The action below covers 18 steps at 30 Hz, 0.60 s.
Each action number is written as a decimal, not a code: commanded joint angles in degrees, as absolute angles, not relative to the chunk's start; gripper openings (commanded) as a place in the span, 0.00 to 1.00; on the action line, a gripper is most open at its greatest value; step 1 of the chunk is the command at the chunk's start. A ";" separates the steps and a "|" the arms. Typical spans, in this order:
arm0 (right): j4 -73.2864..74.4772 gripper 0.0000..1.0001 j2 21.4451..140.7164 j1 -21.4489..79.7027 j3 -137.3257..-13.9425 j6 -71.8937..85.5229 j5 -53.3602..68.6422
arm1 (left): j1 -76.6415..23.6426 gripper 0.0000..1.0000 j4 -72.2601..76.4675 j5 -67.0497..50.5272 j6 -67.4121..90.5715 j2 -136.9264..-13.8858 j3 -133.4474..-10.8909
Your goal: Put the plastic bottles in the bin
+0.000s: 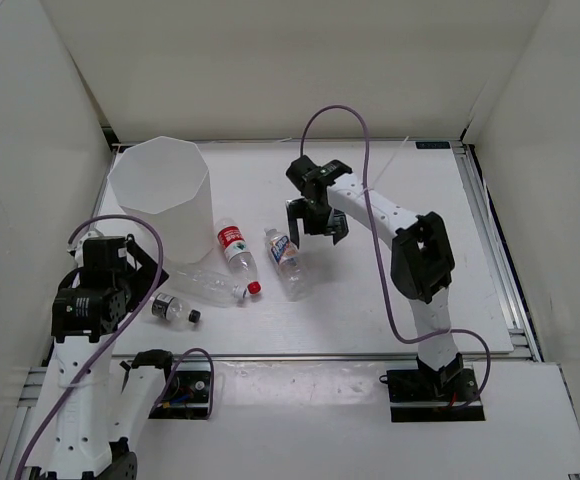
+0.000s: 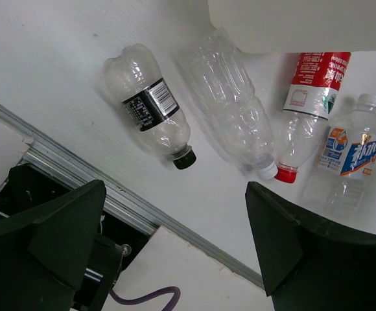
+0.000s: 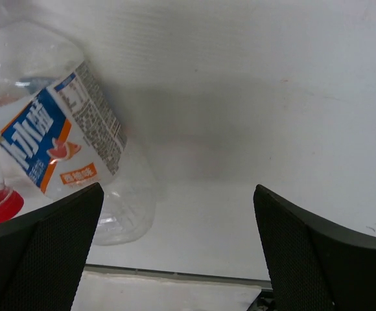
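The white faceted bin (image 1: pixel 160 195) stands at the back left; its base shows in the left wrist view (image 2: pixel 305 23). Four bottles lie in front of it: a red-labelled one (image 1: pixel 233 245) (image 2: pixel 311 91) with a red cap, a blue-and-white-labelled one (image 1: pixel 287 258) (image 2: pixel 353 152) (image 3: pixel 65 139), an unlabelled clear one (image 1: pixel 215 287) (image 2: pixel 230 107) whose cap looks white, and a short dark-capped one (image 1: pixel 173 310) (image 2: pixel 150 113). My left gripper (image 1: pixel 142 272) (image 2: pixel 175 194) is open and empty, above the table's near edge, short of the short bottle. My right gripper (image 1: pixel 317 222) (image 3: pixel 178 191) is open and empty, just right of the blue-and-white bottle.
A metal rail (image 2: pixel 142 214) runs along the table's near edge, with the left arm's base and a purple cable (image 2: pixel 142 299) below it. White walls enclose the table on three sides. The right arm's purple cable (image 1: pixel 370 170) loops over the back of the table.
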<state>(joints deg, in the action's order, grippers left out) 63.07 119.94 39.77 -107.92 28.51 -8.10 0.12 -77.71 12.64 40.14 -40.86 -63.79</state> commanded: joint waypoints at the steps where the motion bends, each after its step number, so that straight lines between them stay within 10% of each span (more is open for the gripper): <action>1: 59.70 1.00 121.90 37.27 -108.54 27.60 -6.60 | -0.18 1.00 -77.26 12.74 40.34 -39.82 -63.02; 18: 43.15 1.00 122.25 40.95 -105.21 25.14 8.00 | -4.74 1.00 -78.83 16.34 39.81 -39.56 -60.73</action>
<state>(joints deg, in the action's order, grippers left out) 46.30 124.42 39.90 -105.58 26.48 4.95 -3.99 -77.67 14.46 40.07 -40.62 -61.19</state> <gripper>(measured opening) 0.998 1.000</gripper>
